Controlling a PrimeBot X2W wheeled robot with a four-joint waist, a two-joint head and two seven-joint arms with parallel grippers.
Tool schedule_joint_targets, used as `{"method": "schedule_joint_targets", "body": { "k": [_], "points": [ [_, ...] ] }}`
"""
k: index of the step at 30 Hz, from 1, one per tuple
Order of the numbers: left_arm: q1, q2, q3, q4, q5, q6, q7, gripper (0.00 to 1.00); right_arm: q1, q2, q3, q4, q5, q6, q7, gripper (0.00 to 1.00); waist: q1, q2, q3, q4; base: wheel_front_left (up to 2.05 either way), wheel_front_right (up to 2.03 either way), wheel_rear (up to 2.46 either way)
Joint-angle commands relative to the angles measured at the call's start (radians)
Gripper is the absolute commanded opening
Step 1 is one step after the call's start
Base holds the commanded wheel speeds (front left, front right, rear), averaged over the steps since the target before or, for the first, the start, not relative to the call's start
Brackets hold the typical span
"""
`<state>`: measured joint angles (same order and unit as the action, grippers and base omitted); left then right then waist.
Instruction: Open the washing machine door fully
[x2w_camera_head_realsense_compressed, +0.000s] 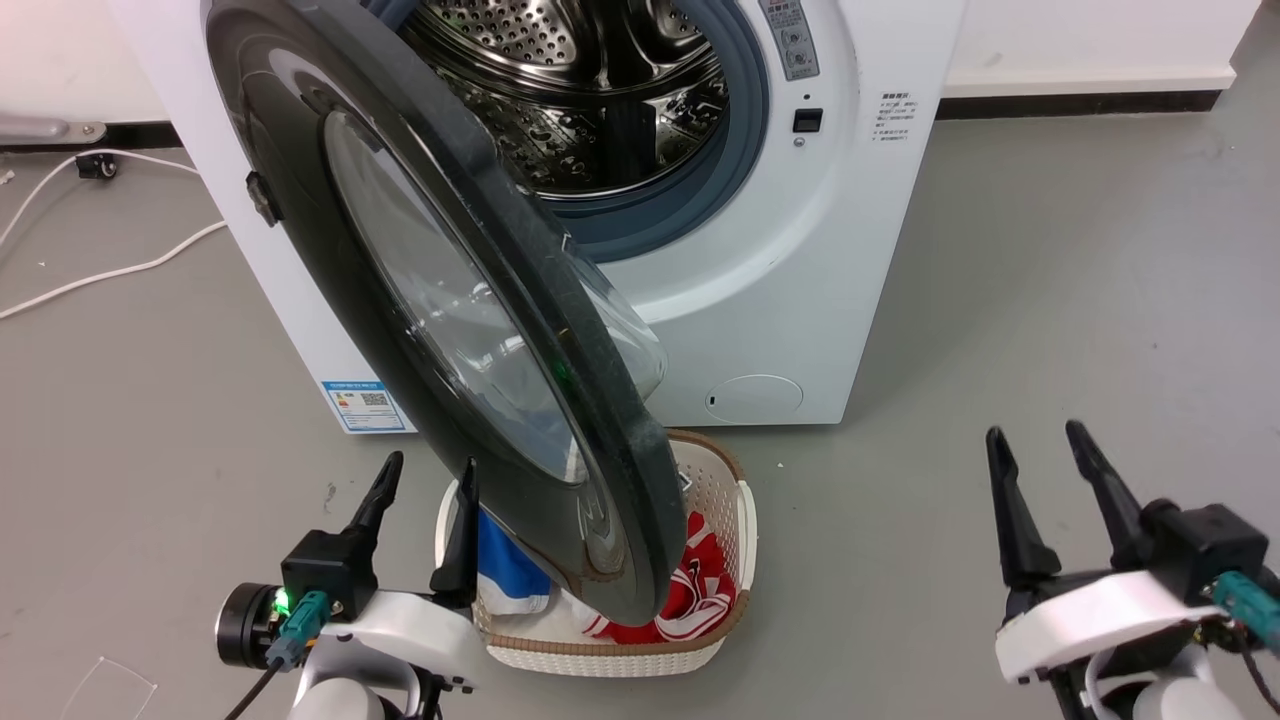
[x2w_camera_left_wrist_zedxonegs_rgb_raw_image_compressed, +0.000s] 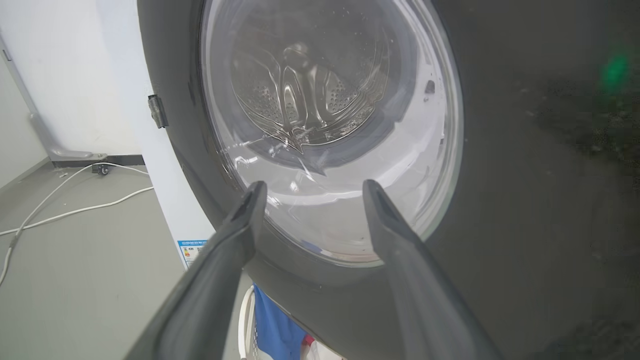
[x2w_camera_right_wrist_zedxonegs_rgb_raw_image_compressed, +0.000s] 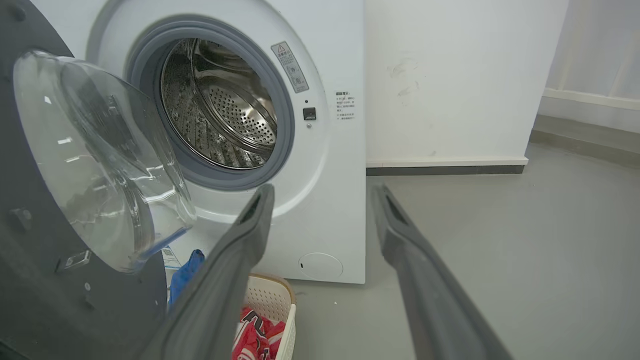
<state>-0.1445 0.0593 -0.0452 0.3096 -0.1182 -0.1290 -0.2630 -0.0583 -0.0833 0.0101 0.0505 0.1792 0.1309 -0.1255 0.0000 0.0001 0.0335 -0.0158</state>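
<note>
The washing machine (x2w_camera_head_realsense_compressed: 760, 250) is a white front-loader with its steel drum (x2w_camera_head_realsense_compressed: 590, 90) exposed. The washing machine door (x2w_camera_head_realsense_compressed: 330, 250), round with a black rim and a bulging clear window, stands swung out toward me on its left hinge, roughly edge-on. My left gripper (x2w_camera_head_realsense_compressed: 430, 475) is open low at the left, just in front of the door's lower outer face, with nothing between its fingers. In the left wrist view the fingers (x2w_camera_left_wrist_zedxonegs_rgb_raw_image_compressed: 235, 235) point at the door glass (x2w_camera_left_wrist_zedxonegs_rgb_raw_image_compressed: 330, 125). My right gripper (x2w_camera_head_realsense_compressed: 1040, 450) is open at the lower right, away from the machine (x2w_camera_right_wrist_zedxonegs_rgb_raw_image_compressed: 320, 150) and door (x2w_camera_right_wrist_zedxonegs_rgb_raw_image_compressed: 75, 200).
A white laundry basket (x2w_camera_head_realsense_compressed: 720, 520) with red and blue clothes sits on the floor under the door's lower edge, between the grippers. White cables (x2w_camera_head_realsense_compressed: 100, 270) trail on the grey floor at the left. Open floor lies to the right of the machine.
</note>
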Motion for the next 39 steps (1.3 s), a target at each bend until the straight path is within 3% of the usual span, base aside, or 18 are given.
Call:
{"method": "schedule_joint_targets", "body": {
  "k": [1,9,19,20,21,22,32,39],
  "points": [
    [-0.003,0.004,-0.002,0.004,0.004,-0.001,-0.002,1.0,0.021,0.01,-0.008,0.018,-0.034,0.0,-0.006,1.0,0.0,-0.0001,-0.003,0.0,0.0,0.0,0.0],
    [0.004,0.002,-0.003,0.015,-0.003,-0.002,-0.002,1.0,0.006,0.03,-0.017,0.123,-0.075,0.0,-0.052,1.0,0.0,-0.0001,-0.009,0.001,0.0,0.0,0.0],
    [-0.008,0.003,-0.003,0.026,-0.001,-0.002,-0.002,1.0,-0.027,0.034,-0.01,0.155,-0.094,0.0,-0.074,1.0,0.0,-0.0001,-0.002,0.002,0.0,0.0,0.0],
    [-0.009,0.003,-0.002,0.026,-0.005,-0.002,-0.002,0.7,-0.027,0.034,-0.009,0.156,-0.094,0.0,-0.075,1.0,0.0,-0.0001,-0.002,0.001,0.0,0.0,0.0],
    [-0.009,0.003,-0.002,0.026,-0.005,-0.002,-0.002,0.7,-0.027,0.034,-0.009,0.156,-0.094,0.0,-0.075,1.0,0.0,-0.0001,-0.002,0.001,0.0,0.0,0.0],
    [-0.012,0.003,0.0,0.026,-0.008,-0.002,-0.002,0.0,-0.028,0.034,-0.008,0.158,-0.097,0.0,-0.074,1.0,0.0,-0.0001,-0.001,0.001,0.0,0.0,0.0],
    [-0.025,0.007,0.021,0.011,-0.022,0.001,-0.002,0.0,-0.017,0.035,-0.003,0.145,-0.083,0.0,-0.07,1.0,0.0,-0.0001,-0.003,-0.001,0.0,0.0,0.0],
    [-0.058,-0.001,0.077,-0.141,-0.042,0.036,-0.002,0.0,-0.004,0.035,-0.008,0.129,-0.081,0.0,-0.064,1.0,0.0,-0.0001,-0.006,0.004,0.0,0.0,0.0]
  ]
}}
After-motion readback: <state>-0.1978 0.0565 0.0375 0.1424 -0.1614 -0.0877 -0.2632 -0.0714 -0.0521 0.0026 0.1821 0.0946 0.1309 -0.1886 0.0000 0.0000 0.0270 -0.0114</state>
